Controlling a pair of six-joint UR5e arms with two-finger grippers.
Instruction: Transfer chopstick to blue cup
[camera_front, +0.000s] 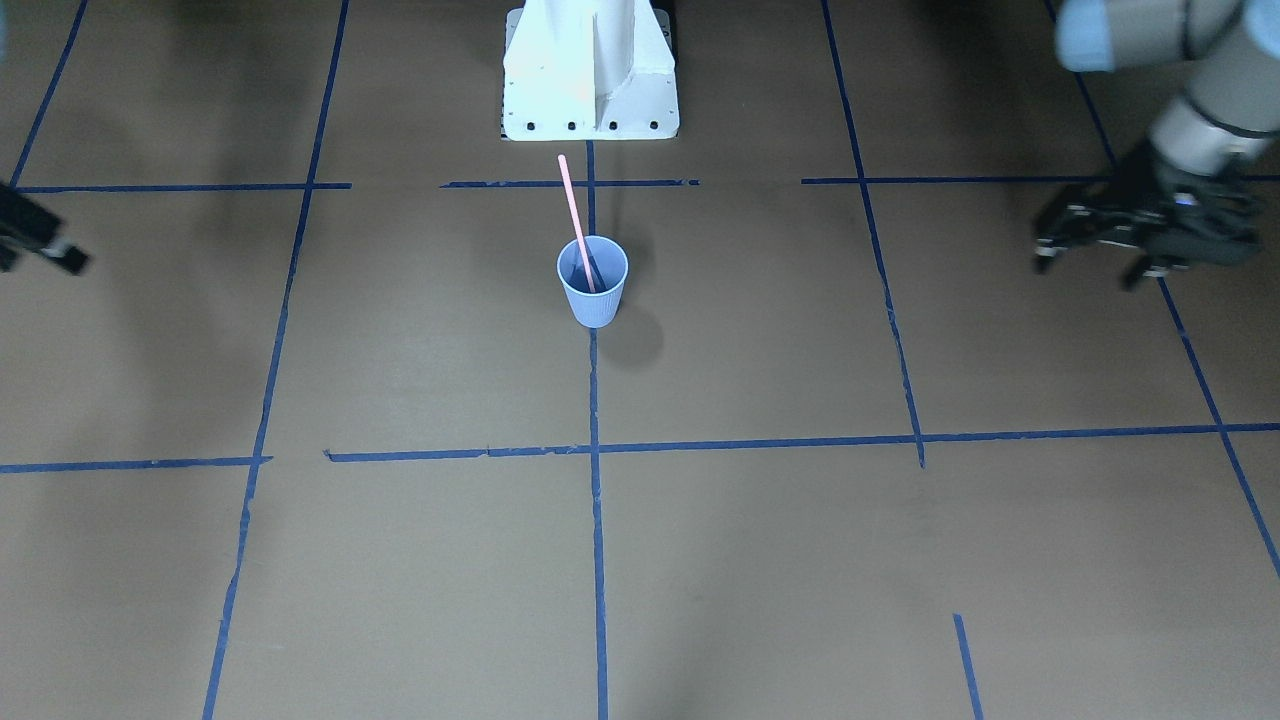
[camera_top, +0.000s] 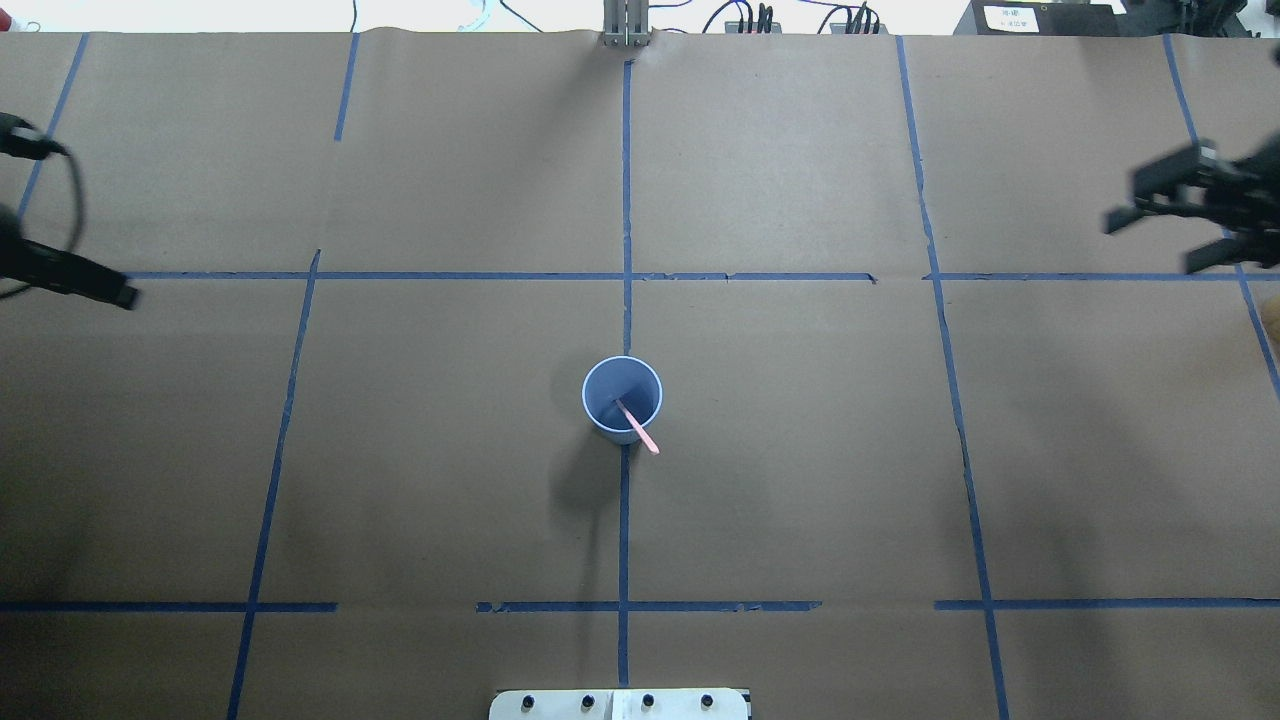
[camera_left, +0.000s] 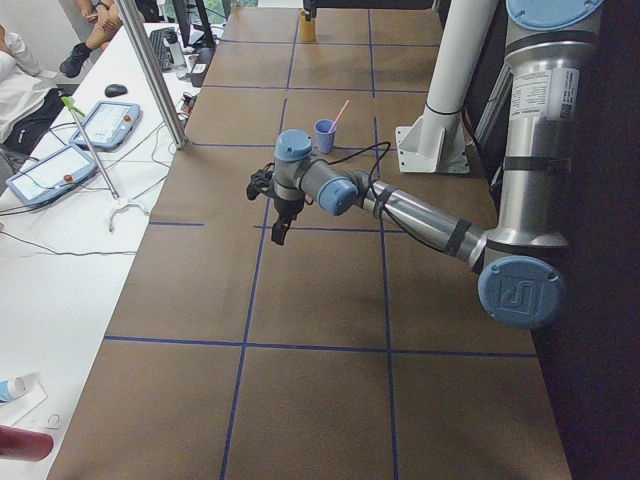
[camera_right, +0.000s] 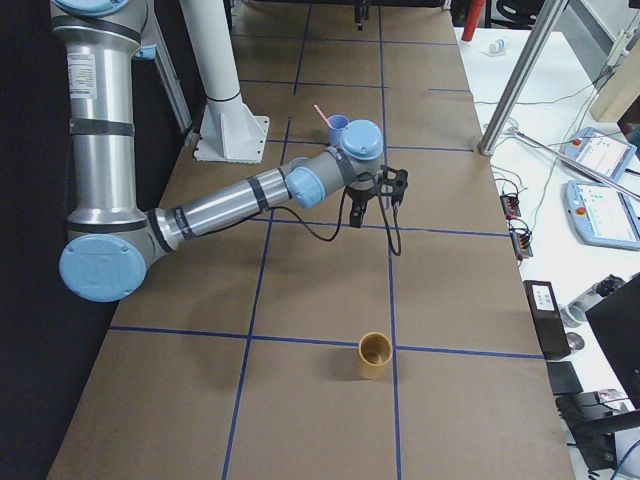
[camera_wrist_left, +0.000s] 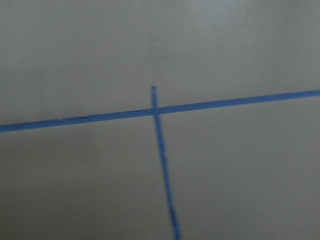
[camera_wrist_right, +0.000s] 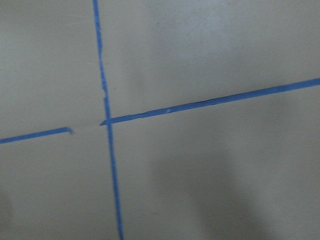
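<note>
Judge the transfer as good as done, and treat the step in hand as standing clear without upsetting anything. Hold the left arm (camera_left: 420, 215) and the right arm (camera_right: 240, 200) out over opposite ends of the table, well apart from the middle. If parking further, lift first and swing outward, never across the centre line. Read the left gripper (camera_front: 1088, 268) as spread wide with nothing between its fingers, and the right gripper (camera_top: 1150, 245) as likewise spread and empty; leave both so. Find the blue cup (camera_front: 596, 305) upright at the table's middle, on the central tape line, a little in front of the robot's white base (camera_front: 590, 90). Expect a light, top-heavy load, easily tipped by a brush or a jolt. Find the chopstick (camera_front: 573, 205) inside, lower end down in the cup, shaft leaning on the rim toward the robot, most of its length sticking out above. Avoid that raised end above all.

Look next at the table (camera_front: 850, 600): flat brown paper, marked into squares by blue tape (camera_front: 597, 560), torn in places. Beyond its ends, note white side benches (camera_left: 60, 290) carrying control tablets (camera_right: 604, 215), cables and slanted metal posts (camera_left: 155, 75). Note part of a seated person (camera_left: 20, 90) at the far corner of the left-side view. Spot a small brown cup (camera_right: 374, 356) alone near the right end, well apart from the blue one.
</note>
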